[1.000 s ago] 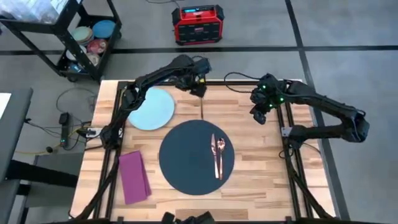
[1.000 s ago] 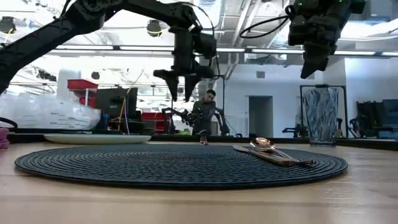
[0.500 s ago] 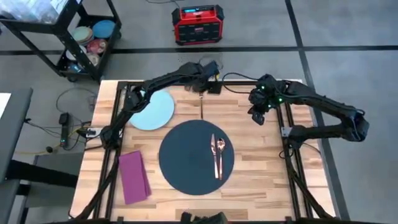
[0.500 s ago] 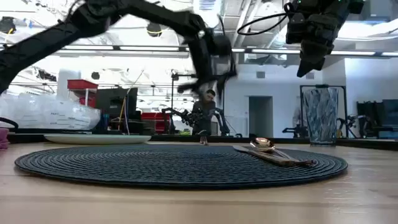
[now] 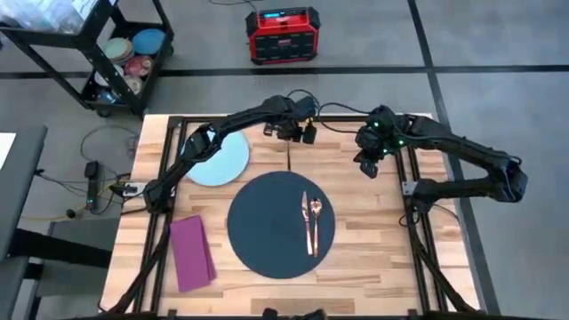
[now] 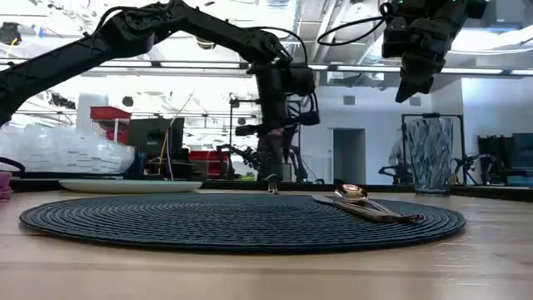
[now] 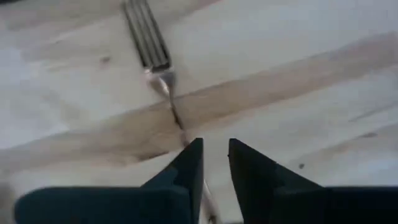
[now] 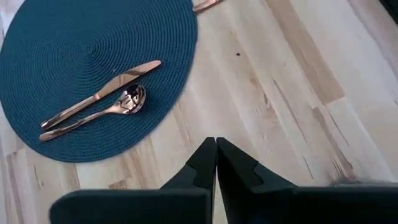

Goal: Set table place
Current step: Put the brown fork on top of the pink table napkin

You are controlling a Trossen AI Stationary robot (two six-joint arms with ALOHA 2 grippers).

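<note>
Fork (image 7: 149,43) detail shows only by wrist camera, beyond the left hand's (image 7: 214,163) seemingly slightly parted fingers.

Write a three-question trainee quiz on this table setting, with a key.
1. True or false: the knife and spoon lie on the mat.
2. What lies under the left gripper? A) napkin B) fork C) plate
3. Fill in: the right gripper hangs ____ above bare wood.

Key:
1. True.
2. B: the fork lies on the table, the gripper slightly open over its handle.
3. Shut.
</note>
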